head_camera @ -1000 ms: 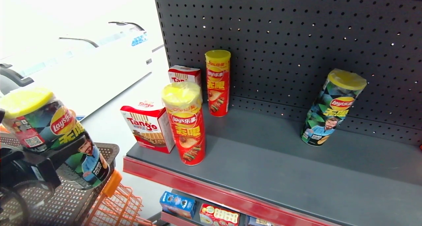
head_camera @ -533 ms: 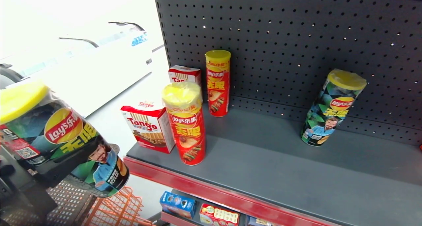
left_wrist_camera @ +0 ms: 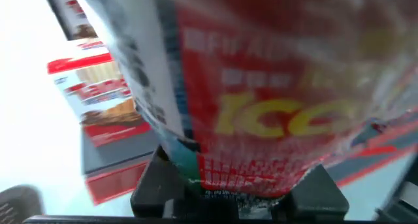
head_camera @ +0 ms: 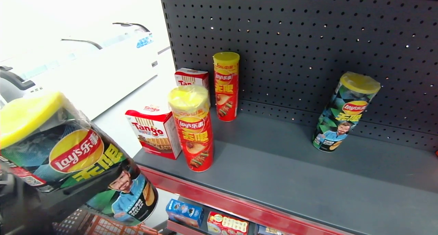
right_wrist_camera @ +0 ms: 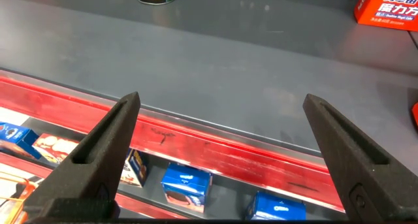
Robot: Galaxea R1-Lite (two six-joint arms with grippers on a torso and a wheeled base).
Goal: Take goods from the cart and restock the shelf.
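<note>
The green chips can [head_camera: 75, 159], clamped around its lower body by the left pincer [left_wrist_camera: 238, 188], hangs tilted just short of the shelf [head_camera: 273, 170], likely held high to clear the red lip [head_camera: 219, 198]. Its twin [head_camera: 345, 113] stands well beyond. The right pincer [right_wrist_camera: 222, 152] gapes wide, empty, over the shelf front.
</note>
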